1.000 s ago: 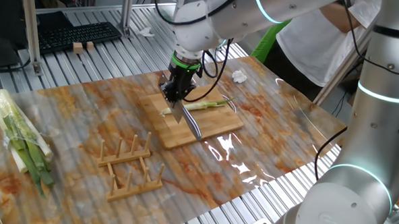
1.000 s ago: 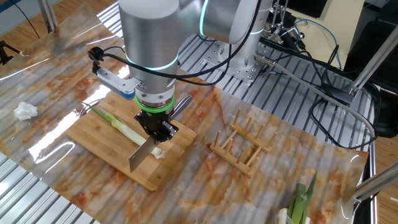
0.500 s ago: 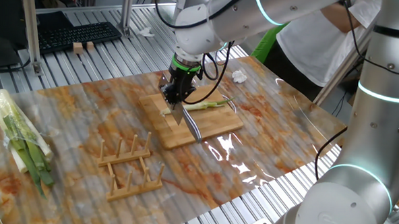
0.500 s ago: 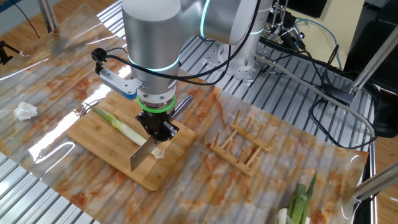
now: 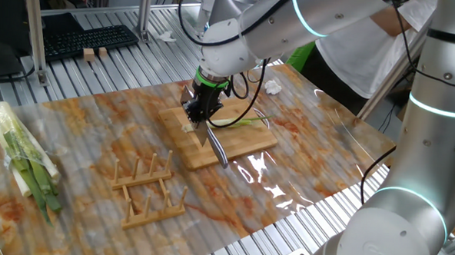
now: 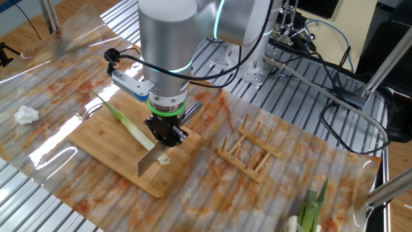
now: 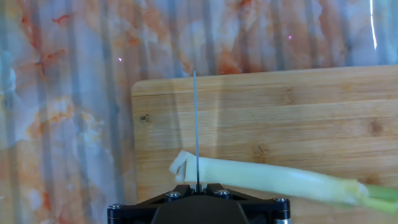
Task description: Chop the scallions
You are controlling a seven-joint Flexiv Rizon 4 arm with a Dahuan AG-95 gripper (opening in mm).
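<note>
Holding a flat steel knife (image 6: 149, 163) clamped in my black two-finger gripper (image 6: 165, 131), I judge I'm mid-chop, lining up a cut at the white end. The slender white-to-green scallion stalk (image 7: 267, 180) lies across the light wooden chopping board (image 7: 298, 106), directly under the blade, whose thin edge crosses near its ragged tip. Next I need a straight push down, then a small shift along the stalk.

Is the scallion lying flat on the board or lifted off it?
Flat. The scallion lies on the board, the knife edge over its white end.
</note>
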